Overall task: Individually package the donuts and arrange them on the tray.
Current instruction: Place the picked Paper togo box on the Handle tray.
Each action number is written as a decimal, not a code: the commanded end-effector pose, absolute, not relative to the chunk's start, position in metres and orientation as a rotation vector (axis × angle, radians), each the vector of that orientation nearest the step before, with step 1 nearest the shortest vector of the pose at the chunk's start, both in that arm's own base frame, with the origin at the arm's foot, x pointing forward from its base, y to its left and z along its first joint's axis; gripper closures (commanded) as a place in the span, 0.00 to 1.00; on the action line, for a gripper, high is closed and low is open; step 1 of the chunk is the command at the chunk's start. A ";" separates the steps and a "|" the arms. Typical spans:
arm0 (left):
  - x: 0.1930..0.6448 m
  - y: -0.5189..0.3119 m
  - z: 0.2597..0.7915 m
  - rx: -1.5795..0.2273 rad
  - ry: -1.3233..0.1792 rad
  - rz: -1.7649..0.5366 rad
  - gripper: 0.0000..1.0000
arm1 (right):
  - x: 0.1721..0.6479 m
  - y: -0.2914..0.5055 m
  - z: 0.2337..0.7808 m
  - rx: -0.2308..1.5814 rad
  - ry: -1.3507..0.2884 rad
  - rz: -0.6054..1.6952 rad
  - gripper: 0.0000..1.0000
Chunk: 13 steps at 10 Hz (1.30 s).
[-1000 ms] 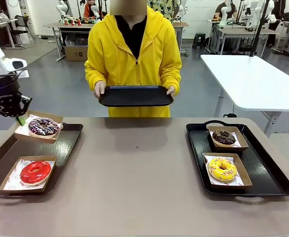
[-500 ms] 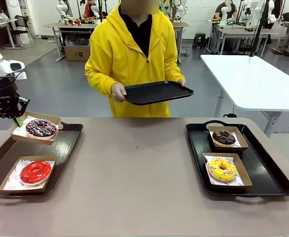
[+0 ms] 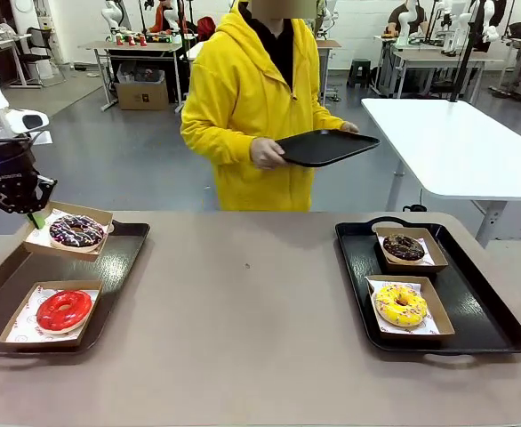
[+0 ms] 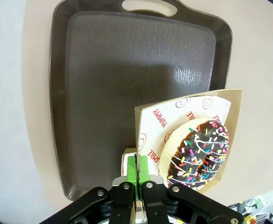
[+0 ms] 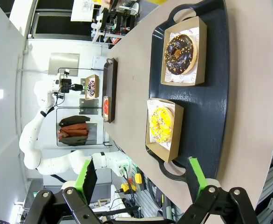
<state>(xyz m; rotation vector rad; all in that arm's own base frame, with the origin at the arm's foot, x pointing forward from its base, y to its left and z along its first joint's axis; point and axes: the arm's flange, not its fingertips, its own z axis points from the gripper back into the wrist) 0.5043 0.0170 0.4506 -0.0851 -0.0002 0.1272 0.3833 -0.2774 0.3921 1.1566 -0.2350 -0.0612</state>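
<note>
Left wrist view gave the best look: the left gripper (image 4: 137, 179) had its green pads pinched together on the corner edge of a shallow cardboard box (image 4: 188, 140), holding it tilted above the left tray (image 4: 104, 70). Inside lay the purple-brown donut (image 4: 198, 156), dark glaze crossed with white streaks and coloured sprinkles, resting on printed paper. From where I stood, that looked a light load, but the box wall seemed thin and bendy, so a corner pinch would likely let it sag or tip; the donut itself I'd judge soft and sticky-topped, best moved by its box and never by the icing.

Across the table, the glossy red donut (image 3: 63, 310) sat in its own box on the left tray (image 3: 118, 258). On the right tray (image 3: 474, 302) the chocolate donut (image 3: 404, 247) and the yellow donut (image 3: 400, 304) each lay boxed. The right gripper (image 5: 141, 179) hung off to the side of that tray with its fingers wide apart, holding nothing. The person carried a black tray (image 3: 325, 147).
</note>
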 end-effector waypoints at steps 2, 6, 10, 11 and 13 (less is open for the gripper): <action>0.542 0.026 0.431 -0.094 -0.008 0.084 0.99 | 0.381 -0.277 0.394 1.154 -0.221 -0.058 0.00; 0.567 0.039 0.401 -0.049 -0.007 0.008 0.99 | 0.381 -0.277 0.394 1.154 -0.221 -0.058 0.00; 0.570 0.038 0.382 0.010 -0.003 -0.010 0.99 | 0.381 -0.277 0.394 1.154 -0.221 -0.058 0.00; 0.572 0.040 0.378 0.016 -0.004 0.006 0.99 | 0.381 -0.277 0.394 1.154 -0.221 -0.058 0.00; 0.576 0.042 0.371 0.020 0.000 0.020 0.99 | 0.381 -0.277 0.394 1.154 -0.221 -0.058 0.00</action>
